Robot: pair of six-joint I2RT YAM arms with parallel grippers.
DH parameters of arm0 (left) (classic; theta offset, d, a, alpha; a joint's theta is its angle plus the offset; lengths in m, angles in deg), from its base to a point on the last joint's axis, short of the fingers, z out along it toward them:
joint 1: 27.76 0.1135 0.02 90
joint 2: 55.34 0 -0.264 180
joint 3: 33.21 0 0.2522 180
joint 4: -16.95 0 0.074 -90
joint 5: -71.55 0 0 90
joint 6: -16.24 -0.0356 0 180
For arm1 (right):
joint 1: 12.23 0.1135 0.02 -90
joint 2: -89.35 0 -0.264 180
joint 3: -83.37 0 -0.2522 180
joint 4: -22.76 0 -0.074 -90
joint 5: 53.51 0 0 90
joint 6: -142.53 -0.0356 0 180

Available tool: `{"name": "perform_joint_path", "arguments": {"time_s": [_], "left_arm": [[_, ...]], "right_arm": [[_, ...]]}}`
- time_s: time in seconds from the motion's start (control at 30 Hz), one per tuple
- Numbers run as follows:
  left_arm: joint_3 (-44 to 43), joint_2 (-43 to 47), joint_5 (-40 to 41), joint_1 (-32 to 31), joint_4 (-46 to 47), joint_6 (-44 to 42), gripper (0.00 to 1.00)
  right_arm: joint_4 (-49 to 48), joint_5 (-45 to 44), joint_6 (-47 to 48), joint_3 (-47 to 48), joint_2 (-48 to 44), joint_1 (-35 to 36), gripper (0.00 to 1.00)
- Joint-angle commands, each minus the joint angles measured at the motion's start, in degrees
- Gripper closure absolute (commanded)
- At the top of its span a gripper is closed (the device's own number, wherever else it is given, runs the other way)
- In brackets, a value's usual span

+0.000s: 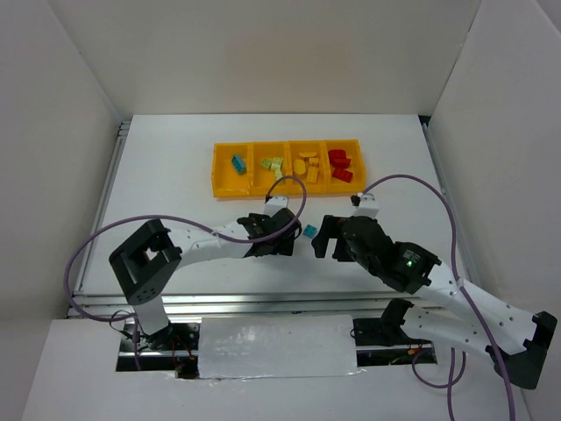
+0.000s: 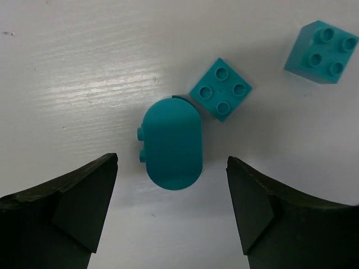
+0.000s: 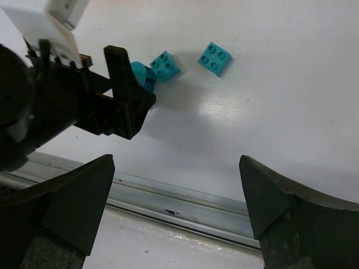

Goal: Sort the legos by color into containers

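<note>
Three cyan legos lie on the white table. A rounded one (image 2: 171, 143) lies on its side, touching a square one (image 2: 221, 89); a second square one (image 2: 322, 52) lies apart to the right. My left gripper (image 2: 171, 182) is open, and the rounded brick's near end sits between its fingertips, touching neither. My right gripper (image 3: 176, 174) is open and empty, hovering near the table's front edge, with the bricks (image 3: 165, 65) ahead of it. From above, one cyan brick (image 1: 308, 231) shows between the left gripper (image 1: 292, 235) and the right gripper (image 1: 323, 239). The containers (image 1: 217, 171) hold sorted cyan, green, yellow and red bricks.
A metal rail (image 3: 196, 199) runs along the table's near edge, just under the right gripper. Purple cables (image 1: 175, 219) loop from both arms. White walls close in the table at the back and sides. The left gripper's body (image 3: 120, 95) stands close to the right gripper.
</note>
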Motion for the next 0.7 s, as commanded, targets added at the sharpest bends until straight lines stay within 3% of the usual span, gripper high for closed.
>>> {"name": "perform_joint_path", "arguments": {"time_s": [0.0,0.1,0.37,0.5,0.53,0.67], "left_arm": [[-2.23,-2.96,1.87,-0.12,0.11,1.39,0.09],[-2.06,-4.46,1.78,-0.12,0.72,1.74,0.11],[-1.35,-4.82,3.54,0.23,2.13,0.70,0.34],[-0.39,-4.38,3.62,0.67,3.62,-0.45,0.61],[-0.12,-3.85,4.06,0.84,3.45,-0.45,0.73],[2.59,-0.25,5.38,1.63,3.18,-0.36,0.90]], "right_arm": [[-0.82,-0.37,0.62,-0.19,-1.33,0.15,0.00],[-0.73,-0.46,0.97,-0.19,-1.60,0.06,0.00],[-0.64,-0.55,1.41,0.16,-1.60,0.06,0.00],[-0.73,-0.46,1.50,0.42,-1.42,0.06,0.00],[-0.56,-0.46,1.59,0.60,-1.51,0.06,0.00],[-0.47,-0.55,1.85,0.95,-1.33,0.15,0.00]]}}
